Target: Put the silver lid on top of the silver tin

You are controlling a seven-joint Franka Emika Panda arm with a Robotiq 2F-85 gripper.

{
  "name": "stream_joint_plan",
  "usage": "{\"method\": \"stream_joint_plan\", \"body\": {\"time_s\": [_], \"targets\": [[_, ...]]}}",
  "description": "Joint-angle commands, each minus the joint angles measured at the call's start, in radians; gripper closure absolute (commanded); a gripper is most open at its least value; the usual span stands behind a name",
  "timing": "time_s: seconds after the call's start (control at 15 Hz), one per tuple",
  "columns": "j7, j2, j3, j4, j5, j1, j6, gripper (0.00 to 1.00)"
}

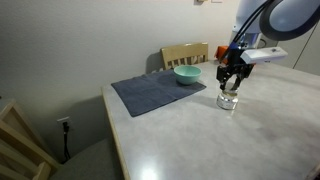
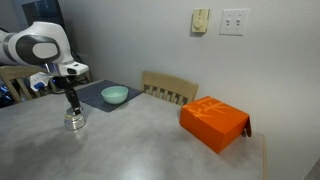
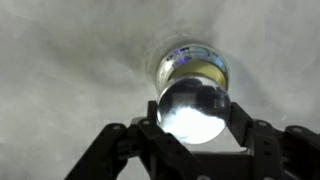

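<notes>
One shiny round silver lid over a yellowish silver tin

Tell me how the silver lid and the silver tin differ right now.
The lid is clamped in the gripper, off the table; the tin stands on the table. The lid is a flat disc; the tin is an open cup, yellowish inside. Both are round, shiny metal.
</notes>
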Motion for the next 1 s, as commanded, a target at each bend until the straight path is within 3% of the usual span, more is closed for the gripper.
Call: {"method": "stream_joint_plan", "body": {"time_s": [0.0, 0.93], "targets": [[-0.042, 0.015, 0.020, 0.024, 0.030, -0.017, -0.029, 0.56], [-0.022, 0.004, 0.027, 0.013, 0.099, -0.016, -0.035, 0.56]]}}
